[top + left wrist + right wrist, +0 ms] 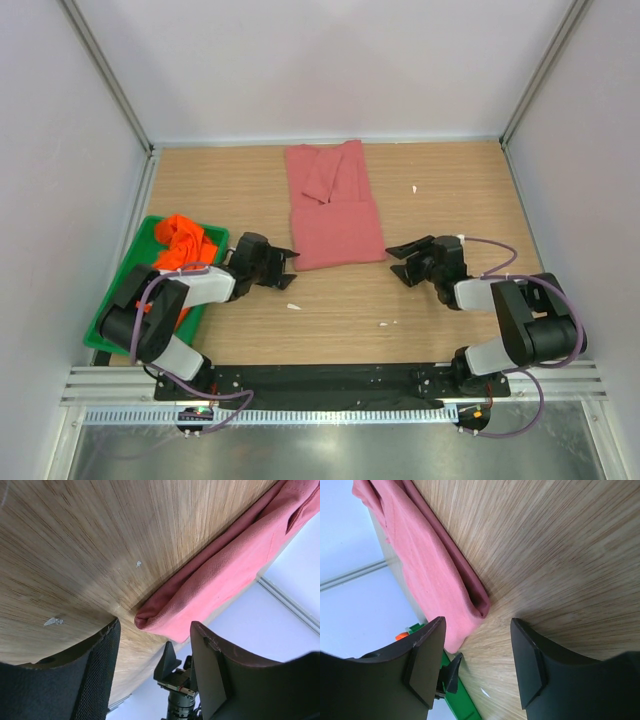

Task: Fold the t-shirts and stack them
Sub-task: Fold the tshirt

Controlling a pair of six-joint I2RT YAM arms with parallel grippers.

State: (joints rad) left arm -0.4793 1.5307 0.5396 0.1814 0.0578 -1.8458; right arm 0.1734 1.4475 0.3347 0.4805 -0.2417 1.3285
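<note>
While the pink t-shirt (333, 210) lies folded on the table (450, 180), the left gripper (288, 267) and right gripper (393, 265) sit just off its near corners, jaws wide and empty, with open wood between them.

Pink t-shirt (335, 220) matt fine-weave cloth, orange t-shirt (182, 243) soft crumpled cloth, tray (120, 282) smooth green plastic, table (450, 200) matt wood-grain surf.

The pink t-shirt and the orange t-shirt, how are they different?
The dusty pink cloth t-shirt lies flat and partly folded on the wooden table; the bright orange cloth t-shirt sits crumpled in the green plastic tray. The pink one is spread wide at the middle; the orange one is bunched small at the left. Both are soft cloth.
</note>
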